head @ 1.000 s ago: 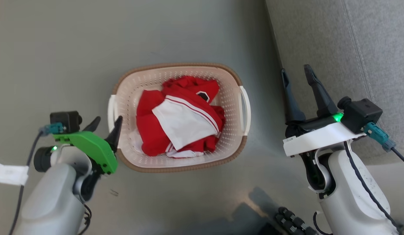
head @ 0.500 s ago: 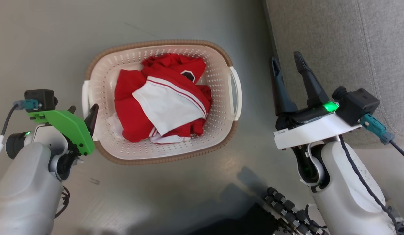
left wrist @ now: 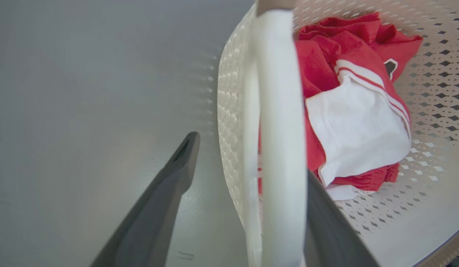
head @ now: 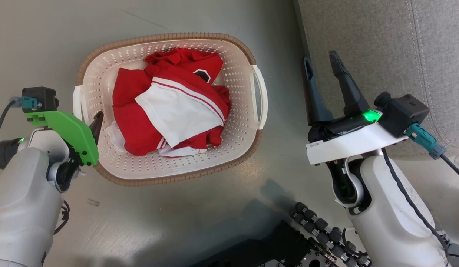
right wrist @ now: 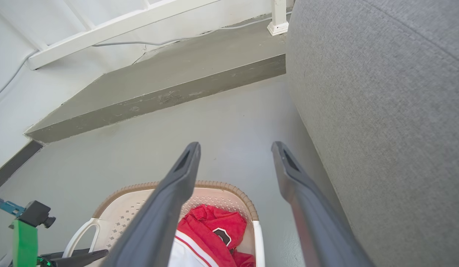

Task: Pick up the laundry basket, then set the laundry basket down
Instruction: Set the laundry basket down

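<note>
The laundry basket, cream with a brown rim, stands on the grey floor and holds red and white clothes. My left gripper is open astride the basket's left white handle. One finger is outside the wall and the other finger is inside, against the handle. My right gripper is open over the floor, to the right of the right handle, and holds nothing. The right wrist view looks past the right gripper down onto the basket.
A grey fabric sofa rises close along the right, just beside the right gripper. My dark wheeled base shows at the bottom. A raised concrete step and a white wall lie beyond the basket.
The head camera has dropped closer, so the basket looks larger and further left. The left gripper stays astride the left handle. The right gripper stays open beside the sofa.
</note>
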Motion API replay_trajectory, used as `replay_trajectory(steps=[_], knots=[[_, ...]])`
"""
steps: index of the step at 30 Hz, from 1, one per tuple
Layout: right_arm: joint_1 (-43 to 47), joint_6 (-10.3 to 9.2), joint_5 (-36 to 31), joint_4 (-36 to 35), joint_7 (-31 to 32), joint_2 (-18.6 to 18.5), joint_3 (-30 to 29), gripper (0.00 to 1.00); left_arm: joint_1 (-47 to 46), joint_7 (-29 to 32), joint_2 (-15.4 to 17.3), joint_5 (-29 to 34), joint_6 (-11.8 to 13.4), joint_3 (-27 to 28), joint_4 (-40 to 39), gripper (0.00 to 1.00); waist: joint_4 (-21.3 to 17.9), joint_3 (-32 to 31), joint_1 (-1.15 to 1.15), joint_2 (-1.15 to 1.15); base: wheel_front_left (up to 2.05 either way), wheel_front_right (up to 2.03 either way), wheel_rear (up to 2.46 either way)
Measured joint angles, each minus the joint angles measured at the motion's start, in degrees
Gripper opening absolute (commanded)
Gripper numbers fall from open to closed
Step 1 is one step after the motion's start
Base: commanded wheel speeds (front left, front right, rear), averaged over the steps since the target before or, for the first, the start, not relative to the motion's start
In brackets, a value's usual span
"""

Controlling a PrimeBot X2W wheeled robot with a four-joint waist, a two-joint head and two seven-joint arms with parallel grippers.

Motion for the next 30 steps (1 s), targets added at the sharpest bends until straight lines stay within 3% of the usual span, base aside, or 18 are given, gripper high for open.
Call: replay_trajectory(steps=[1,2,5,9,10,12,30], knots=[[0.0,-0.1,0.1,0.0,0.0,0.0,0.1,1.0,-0.1,0.0,0.0,0.0,0.0,-0.3,0.2,0.95,0.0,0.0,0.0,0.0,0.0,0.0,0.0],[0.0,-0.16,0.1,0.0,0.0,0.0,0.1,1.0,-0.2,0.1,0.0,0.0,0.0,-0.4,0.5,0.79,0.0,0.0,0.0,0.0,0.0,0.0,0.0],[-0.2,-0.57,0.3,0.0,0.0,0.0,0.2,1.0,-0.8,0.3,0.0,-0.6,0.0,-0.8,1.0,0.54,-0.1,0.0,0.0,0.0,0.0,0.0,0.0],[-0.2,-0.62,0.6,0.0,0.0,0.0,0.3,1.0,-1.9,0.3,0.0,-1.5,0.0,-1.1,1.7,0.42,-0.1,-0.2,0.0,0.0,0.0,0.0,0.0],[-0.3,-0.65,0.7,0.1,0.0,0.0,0.4,1.0,-2.0,0.3,0.0,-1.5,0.0,-1.2,1.8,0.32,-0.1,-0.3,0.0,0.0,0.0,0.0,0.0],[-0.4,-0.66,0.8,0.2,0.0,0.0,0.5,1.0,-2.3,0.3,-0.3,-2.0,0.1,-1.3,2.3,0.0,0.0,-0.4,0.0,0.0,0.0,0.0,0.0],[-1.0,-1.09,1.1,1.6,0.0,0.0,0.2,1.0,-2.0,-4.1,-5.1,-5.8,0.1,0.5,9.2,0.0,1.3,-3.1,-0.01,0.0,0.0,0.0,0.0]])
